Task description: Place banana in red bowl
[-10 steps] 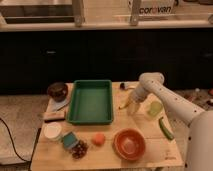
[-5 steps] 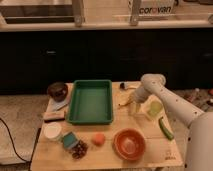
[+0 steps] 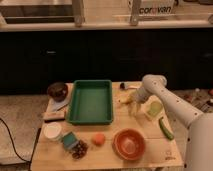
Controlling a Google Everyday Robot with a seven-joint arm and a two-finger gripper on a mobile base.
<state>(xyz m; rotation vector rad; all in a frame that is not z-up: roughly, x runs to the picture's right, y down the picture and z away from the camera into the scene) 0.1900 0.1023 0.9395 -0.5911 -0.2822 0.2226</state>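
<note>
The banana (image 3: 125, 98) is small and pale yellow. It lies on the wooden table just right of the green tray (image 3: 91, 101). My gripper (image 3: 134, 106) hangs from the white arm, pointing down right beside the banana at its right end. I cannot tell whether it touches the fruit. The red bowl (image 3: 129, 143) sits at the table's front, below the gripper and banana, and holds nothing.
A dark brown bowl (image 3: 57, 90) stands at the back left. A white cup (image 3: 52, 131), a sponge (image 3: 69, 140), dark grapes (image 3: 79, 149) and a small orange ball (image 3: 99, 138) lie front left. A pale green item (image 3: 154, 108) and a green cucumber (image 3: 165, 127) lie right.
The gripper has shifted only slightly beside the banana. The banana and the red bowl stay where they were.
</note>
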